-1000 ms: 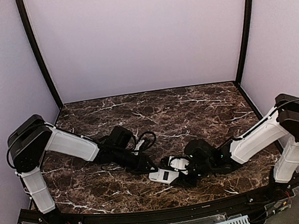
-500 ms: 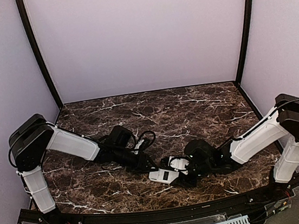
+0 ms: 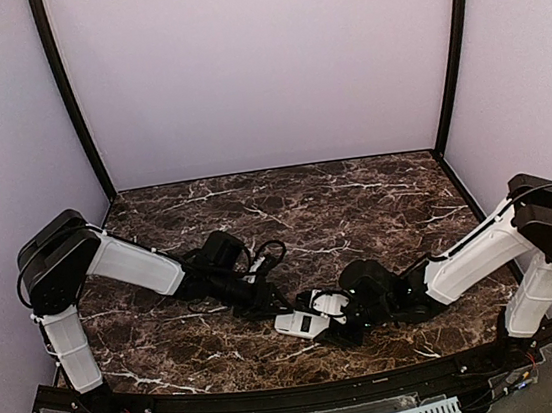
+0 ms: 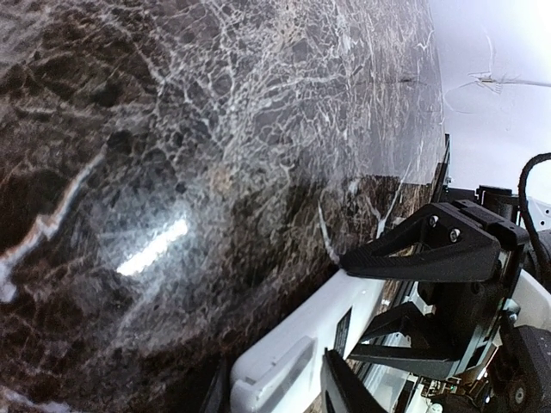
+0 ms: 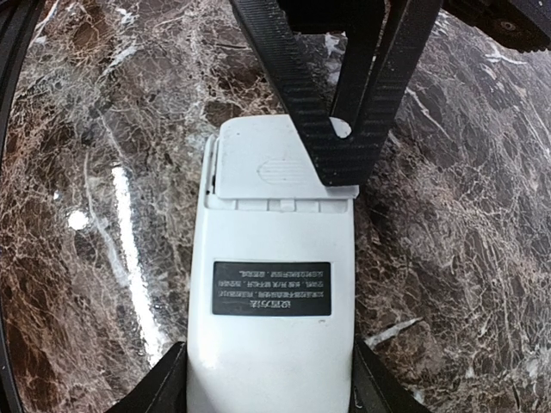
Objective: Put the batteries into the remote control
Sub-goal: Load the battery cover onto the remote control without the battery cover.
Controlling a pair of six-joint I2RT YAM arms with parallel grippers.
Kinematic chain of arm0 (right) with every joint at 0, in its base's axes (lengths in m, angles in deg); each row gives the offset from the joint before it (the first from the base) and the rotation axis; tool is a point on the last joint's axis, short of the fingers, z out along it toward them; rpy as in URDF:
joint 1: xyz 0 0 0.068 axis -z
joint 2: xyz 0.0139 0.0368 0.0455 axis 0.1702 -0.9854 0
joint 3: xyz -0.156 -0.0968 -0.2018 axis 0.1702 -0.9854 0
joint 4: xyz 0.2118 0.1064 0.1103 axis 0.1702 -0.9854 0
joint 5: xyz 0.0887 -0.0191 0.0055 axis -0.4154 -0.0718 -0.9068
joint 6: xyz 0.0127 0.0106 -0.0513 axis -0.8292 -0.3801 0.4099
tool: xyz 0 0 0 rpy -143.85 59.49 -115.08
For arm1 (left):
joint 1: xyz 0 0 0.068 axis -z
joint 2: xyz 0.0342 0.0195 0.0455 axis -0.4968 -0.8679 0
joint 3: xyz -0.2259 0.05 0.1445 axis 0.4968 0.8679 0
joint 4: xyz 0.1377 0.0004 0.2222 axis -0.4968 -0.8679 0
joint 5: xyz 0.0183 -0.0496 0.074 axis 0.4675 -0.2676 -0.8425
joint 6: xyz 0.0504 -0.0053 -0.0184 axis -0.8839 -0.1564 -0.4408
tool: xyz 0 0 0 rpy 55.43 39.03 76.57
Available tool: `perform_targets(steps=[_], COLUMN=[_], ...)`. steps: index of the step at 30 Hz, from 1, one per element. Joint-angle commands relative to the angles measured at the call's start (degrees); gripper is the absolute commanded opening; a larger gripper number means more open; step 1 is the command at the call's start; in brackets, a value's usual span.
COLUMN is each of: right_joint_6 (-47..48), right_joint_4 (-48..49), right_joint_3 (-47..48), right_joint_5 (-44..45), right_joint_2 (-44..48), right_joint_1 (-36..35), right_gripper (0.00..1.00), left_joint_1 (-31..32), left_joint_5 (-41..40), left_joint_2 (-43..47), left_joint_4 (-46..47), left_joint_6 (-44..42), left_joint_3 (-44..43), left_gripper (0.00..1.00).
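I see the remote control [image 5: 271, 301] lying back up, label showing, on the marble table [image 3: 357, 207], front centre | right gripper [image 5: 271, 383] jaws clamp its long sides, holding it | a left gripper [image 3: 271, 306] finger [image 5: 340, 155] touches the ridged battery cover [image 5: 275, 163] | the left jaws are partly open

The left arm [image 3: 132, 264] and the right arm [image 3: 474, 261] consist of smooth white link shells joined by bulky, rounded black joint housings, with thin black cables [image 3: 270, 253] looping beside the wrist. The left gripper [image 5: 351, 172] carries black fingers [image 5: 288, 86] with finely cross-ribbed faces. The right gripper [image 3: 331, 312] has black fingers [image 4: 430, 254] built as open triangular frames, each fastened by small screw heads.
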Motion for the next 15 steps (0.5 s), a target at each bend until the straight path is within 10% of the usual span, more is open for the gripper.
perform_targets(steps=[1,15], right_joint_6=[1.7,2.9], right_joint_4=[0.2,-0.4], right_joint_3=[0.1,1.0], right_joint_5=[4.0,7.9], right_joint_2=[-1.5,-2.9], right_joint_1=[-1.5,-3.9], right_gripper=[0.00,0.00], left_joint_1=[0.1,0.1], left_joint_5=[-1.7,-0.7], left_joint_2=[-1.9,-2.3], left_joint_4=[-1.9,0.2], left_joint_6=[0.8,3.1], left_joint_3=[-0.2,0.6], left_gripper=[0.38,0.40])
